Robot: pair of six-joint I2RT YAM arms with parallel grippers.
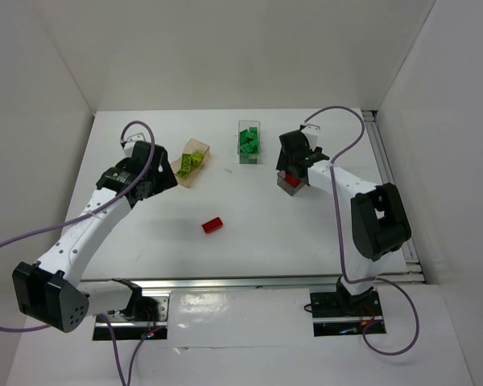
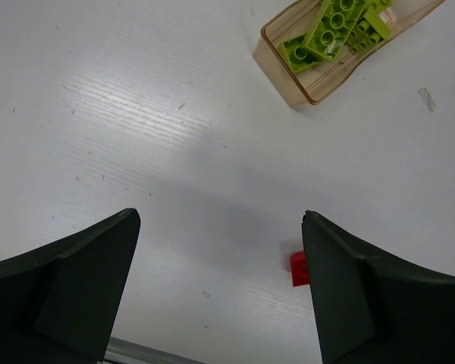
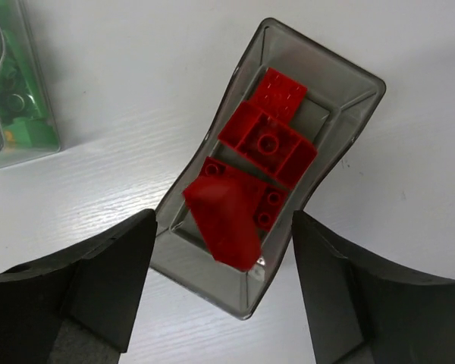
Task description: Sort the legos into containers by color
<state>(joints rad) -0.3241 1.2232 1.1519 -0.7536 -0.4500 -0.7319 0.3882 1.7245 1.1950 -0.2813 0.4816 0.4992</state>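
One red lego (image 1: 212, 225) is lying alone on the surface (image 1: 266, 241), out in the middle, between the two arms. It looks like the only lego waiting to be sorted.

The left claw (image 2: 220, 220) is hanging wide open and is holding nothing. The right claw (image 3: 221, 218) is hanging over the grey box (image 3: 341, 83) with its fingers apart. No finger is touching anything, so it is holding nothing too. Red legos (image 3: 267, 140) are sitting in that box, and one is leaning at a tilt right under the claw.

The orange box (image 2: 277, 53) is holding the yellow-green legos (image 2: 326, 34). The clear box (image 1: 249, 127) is holding the green legos (image 1: 249, 143).

This is what matters for the next move. From the left claw, the lone red lego is lying toward the arms' bases and off to the right. In the left wrist view only its corner is peeking out beside the claw's right finger. From the right claw it is lying toward the bases and off to the left. The left claw is looking a little nearer, I think, but not by much.

The lego's long side is slanting, with its right end a bit farther from the bases than its left end. A claw coming down will need to be turning so its fingers are closing across the short side. The grey box is sitting on the right side, well apart from the lego.
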